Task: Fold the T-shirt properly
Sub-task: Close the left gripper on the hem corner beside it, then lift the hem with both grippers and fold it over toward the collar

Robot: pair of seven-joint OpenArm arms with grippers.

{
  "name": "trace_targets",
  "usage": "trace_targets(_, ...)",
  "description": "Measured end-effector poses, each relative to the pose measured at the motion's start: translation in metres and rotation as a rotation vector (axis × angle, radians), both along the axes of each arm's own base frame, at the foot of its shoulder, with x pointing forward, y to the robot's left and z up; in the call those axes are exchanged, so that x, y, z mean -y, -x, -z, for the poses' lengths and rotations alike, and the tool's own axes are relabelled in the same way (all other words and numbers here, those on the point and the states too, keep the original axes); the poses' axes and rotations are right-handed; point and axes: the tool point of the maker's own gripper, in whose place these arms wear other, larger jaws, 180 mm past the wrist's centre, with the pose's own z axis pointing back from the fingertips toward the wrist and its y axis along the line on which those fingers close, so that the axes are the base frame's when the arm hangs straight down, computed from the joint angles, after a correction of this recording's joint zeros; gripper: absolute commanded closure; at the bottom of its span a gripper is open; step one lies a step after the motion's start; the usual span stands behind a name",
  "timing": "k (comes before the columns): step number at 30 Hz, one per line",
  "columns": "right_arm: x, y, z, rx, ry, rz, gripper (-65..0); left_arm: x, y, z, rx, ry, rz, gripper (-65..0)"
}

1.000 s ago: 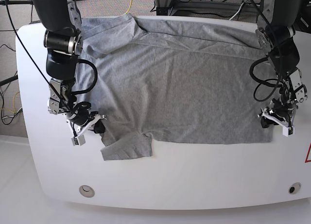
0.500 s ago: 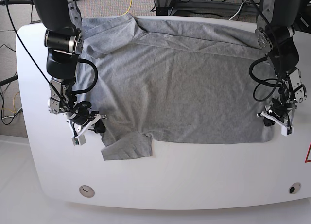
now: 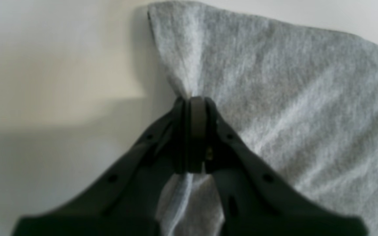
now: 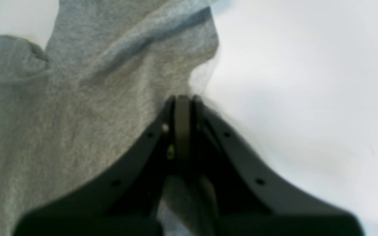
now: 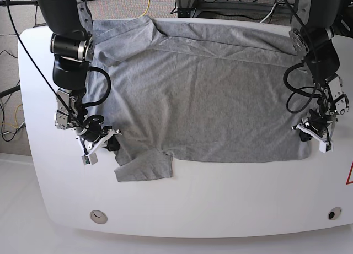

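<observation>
No lettering or label reads anywhere on the T-shirt (image 5: 198,94); only plain heather-grey cloth faces up. At the table's (image 5: 231,193) right edge, about four o'clock, part of a red triangle mark shows, its content cut off. The table is white with rounded corners, and two small round fittings sit near its front edge, one at seven o'clock and one at five. Beyond its far edge lie floor cables, a yellow one among them.

The shirt is spread wide across the table's far half, with one short sleeve jutting toward the front edge at about seven o'clock.

The left gripper (image 5: 315,134), at the shirt's three-o'clock corner, has its black fingers (image 3: 195,131) pressed together on a pinch of grey cloth that bunches into them. The right gripper (image 5: 98,142), at eight o'clock just beside the sleeve, likewise has its fingers (image 4: 182,127) clamped on the shirt's edge, fabric gathered between them.
</observation>
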Motion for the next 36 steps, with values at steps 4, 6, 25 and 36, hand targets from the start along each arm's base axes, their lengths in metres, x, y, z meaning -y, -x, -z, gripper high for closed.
trace_targets(4, 0.000, 0.000, 0.000, 0.001, 0.000, 0.000, 0.0, -0.001, 0.001, -0.001, -0.001, -0.014, 0.004, -0.2)
trace_targets(6, 0.000, 0.000, 0.000, 0.001, 0.001, 0.000, 0.0, -0.002, 0.002, -0.002, -0.003, -0.021, 0.006, 0.0)
trace_targets(25, 0.012, 0.010, -0.014, -0.042, 0.104, -0.073, 0.0, -0.004, 0.010, -0.017, 0.034, -0.098, 0.057, 0.0)
trace_targets(36, 0.018, 0.014, -0.056, 0.057, 0.256, -0.130, 0.0, 0.015, 0.031, -0.009, 0.014, -0.117, 0.162, 0.0)
